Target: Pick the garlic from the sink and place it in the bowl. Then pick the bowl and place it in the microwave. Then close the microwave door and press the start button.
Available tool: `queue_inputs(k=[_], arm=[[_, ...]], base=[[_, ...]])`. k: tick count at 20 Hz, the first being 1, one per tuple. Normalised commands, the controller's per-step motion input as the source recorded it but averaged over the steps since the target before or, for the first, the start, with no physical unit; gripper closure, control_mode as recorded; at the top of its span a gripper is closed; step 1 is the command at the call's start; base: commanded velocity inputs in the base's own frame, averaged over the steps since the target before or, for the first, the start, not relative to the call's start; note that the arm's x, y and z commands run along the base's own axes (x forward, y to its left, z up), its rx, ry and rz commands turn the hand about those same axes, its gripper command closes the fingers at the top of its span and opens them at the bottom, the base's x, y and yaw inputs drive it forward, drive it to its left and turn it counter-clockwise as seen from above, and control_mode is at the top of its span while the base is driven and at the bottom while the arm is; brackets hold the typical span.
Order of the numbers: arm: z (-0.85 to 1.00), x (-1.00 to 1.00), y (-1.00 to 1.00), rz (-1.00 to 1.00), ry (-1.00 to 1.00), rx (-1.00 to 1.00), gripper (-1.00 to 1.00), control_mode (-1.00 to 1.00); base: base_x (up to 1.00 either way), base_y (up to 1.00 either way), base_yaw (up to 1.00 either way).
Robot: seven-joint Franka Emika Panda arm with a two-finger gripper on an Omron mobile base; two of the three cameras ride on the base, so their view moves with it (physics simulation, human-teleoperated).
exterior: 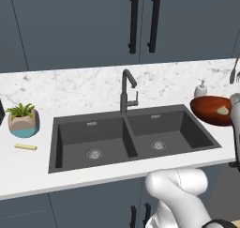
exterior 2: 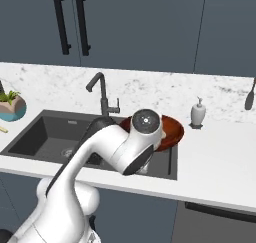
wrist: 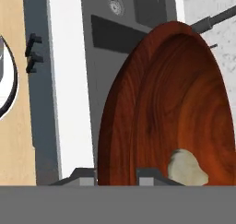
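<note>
The two-finger dark gripper [wrist: 117,176] is clamped on the near rim of the wide, glossy reddish-brown wooden bowl [wrist: 170,103], one fingertip [wrist: 85,177] outside the wall, the other inside. The small pale cream garlic bulb [wrist: 185,168] lies in the bowl toward 5 o'clock in the hand view. In the left base view the bowl [exterior: 211,110] sits at 3 o'clock of the dark grey double-basin sink [exterior: 131,135], beside a white soap bottle [exterior: 200,88]

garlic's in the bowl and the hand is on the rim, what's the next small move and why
Probably lift the bowl a little higher, keeping it level. The garlic already lies inside, and the hand appears closed on the rim, one fingertip on each side. The bowl seems to hang above the right end of the sink, so tilting could roll the garlic out.
</note>
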Motion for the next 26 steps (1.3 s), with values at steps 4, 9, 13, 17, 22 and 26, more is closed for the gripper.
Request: queue_inputs(k=[4,9,13,17,22,26], arm=[[0.68,-0.46,0.65,0.19,0.00,-0.12,1.00,-1.00],[0.57,-0.40,0.67,0.00,-0.03,-0.02,1.00,-1.00],[0.65,-0.38,0.49,0.00,-0.15,0.00,1.00,-1.00],[0.60,-0.34,0.54,0.00,-0.20,0.00,1.00,-1.00],[0.47,-0.23,0.36,0.00,-0.01,0.00,1.00,-1.00],[0.39,-0.14,0.39,0.00,0.00,0.00,1.00,-1.00]], base=[[0.00,0.00,0.00],[0.00,0.00,0.00],[0.00,0.00,0.00],[0.00,0.00,0.00],[0.00,0.00,0.00],[0.00,0.00,0.00]])
